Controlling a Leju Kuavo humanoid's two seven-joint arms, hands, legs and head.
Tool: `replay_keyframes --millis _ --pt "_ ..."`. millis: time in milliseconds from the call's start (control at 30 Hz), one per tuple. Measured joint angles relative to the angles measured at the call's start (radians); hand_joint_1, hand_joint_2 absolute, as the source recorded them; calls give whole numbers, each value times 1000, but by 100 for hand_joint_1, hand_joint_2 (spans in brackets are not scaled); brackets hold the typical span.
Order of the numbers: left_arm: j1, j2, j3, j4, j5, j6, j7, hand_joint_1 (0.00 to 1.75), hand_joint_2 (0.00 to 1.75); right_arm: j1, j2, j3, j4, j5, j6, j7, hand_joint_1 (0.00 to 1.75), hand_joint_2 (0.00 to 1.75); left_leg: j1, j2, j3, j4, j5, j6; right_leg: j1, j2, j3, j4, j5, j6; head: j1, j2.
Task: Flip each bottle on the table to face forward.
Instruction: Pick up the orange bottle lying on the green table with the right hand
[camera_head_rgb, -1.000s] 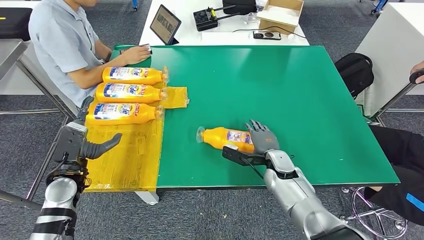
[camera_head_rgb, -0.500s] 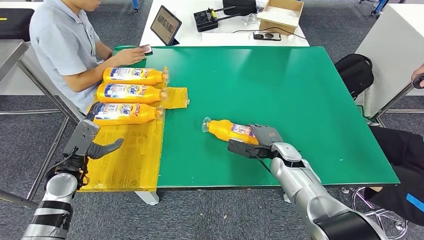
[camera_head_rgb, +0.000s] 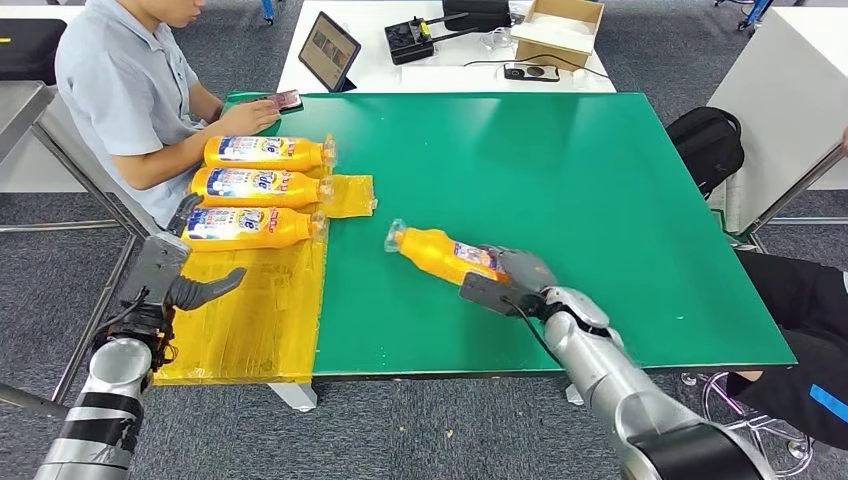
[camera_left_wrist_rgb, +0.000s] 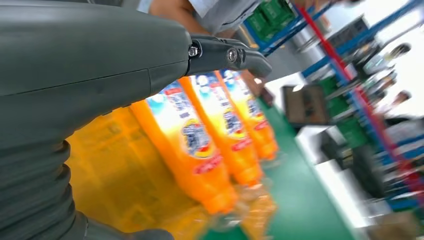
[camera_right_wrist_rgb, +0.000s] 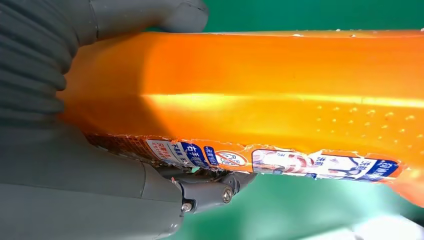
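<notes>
An orange bottle (camera_head_rgb: 440, 254) is held just above the green table (camera_head_rgb: 560, 170), its clear cap pointing toward the yellow mat. My right hand (camera_head_rgb: 510, 275) grips its base end, and the bottle is partly rolled; close up the bottle (camera_right_wrist_rgb: 280, 95) shows its orange side with the label along one edge, thumb and fingers around it. Three orange bottles (camera_head_rgb: 255, 186) lie side by side on the yellow mat (camera_head_rgb: 250, 310), labels up. My left hand (camera_head_rgb: 185, 285) hovers open over the mat's near left part, just short of the nearest bottle (camera_left_wrist_rgb: 192, 150).
A person (camera_head_rgb: 130, 90) sits at the table's far left corner, a hand on a phone (camera_head_rgb: 280, 100). A white table behind holds a tablet (camera_head_rgb: 328, 48), a controller and a cardboard box (camera_head_rgb: 558, 28). A black backpack (camera_head_rgb: 708, 145) sits right of the table.
My right hand has closed around the bottle's base and swung it, so the cap now points more toward the far left and the bottle has rolled. My left hand shifted slightly.
</notes>
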Motion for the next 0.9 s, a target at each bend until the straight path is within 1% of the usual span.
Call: replay_keyframes --millis 33,67,133,200,300,367,467,567,633,767,900 --pt "3 -7 1 -4 16 7 -8 0 175 11 4 -5 -9 -13 -12 -15 175 175 0 0 0 0 0 0 0 0 0 0 0 0 0 0" --pt "13 -25 2 -18 54 25 -24 0 175 38 13 -16 -39 -44 -37 -43 175 175 0 -1 -1 0 0 0 0 0 0 0 0 0 0 0" --pt "50 -86 5 -69 182 79 -78 0 175 129 41 -44 -152 -134 -100 -107 175 175 0 -2 -4 0 0 0 0 -1 -2 0 -1 1 0 0" --pt "94 -142 6 -123 313 115 -128 0 175 216 62 -60 -280 -206 -147 -145 175 175 0 -2 -6 0 -1 0 0 -1 -4 0 -1 1 0 0" --pt "144 -180 5 -169 413 112 -150 0 175 292 74 -64 -411 -241 -187 -176 175 175 0 -2 -8 0 -1 -1 0 -1 -6 0 -2 1 0 0" --pt "176 -194 -4 -188 426 83 -147 0 175 328 79 -64 -476 -249 -212 -199 175 175 0 -2 -8 0 -2 -1 0 -1 -7 0 -2 1 0 0" --pt "234 -203 -33 -208 401 25 -155 0 175 368 83 -64 -551 -256 -235 -222 175 175 0 -2 -9 0 -2 -1 0 0 -7 0 -2 1 0 0" --pt "293 -211 -76 -225 346 -25 -174 0 175 383 89 -63 -586 -254 -234 -228 175 175 0 -2 -9 0 -2 -1 0 0 -7 0 -2 1 0 0" --pt "325 -217 -112 -231 297 -38 -179 0 175 384 96 -56 -593 -245 -230 -230 175 175 0 -2 -9 0 -2 -1 0 0 -7 0 -2 1 0 0" --pt "359 -231 -173 -230 233 -35 -187 0 175 376 112 -26 -592 -222 -219 -232 175 175 0 -2 -9 0 -2 -1 0 -1 -7 0 -2 1 0 0" --pt "366 -241 -206 -227 227 -46 -189 0 175 358 122 0 -583 -218 -212 -232 175 175 0 -2 -9 0 -2 -1 0 -1 -7 0 -2 1 0 0"
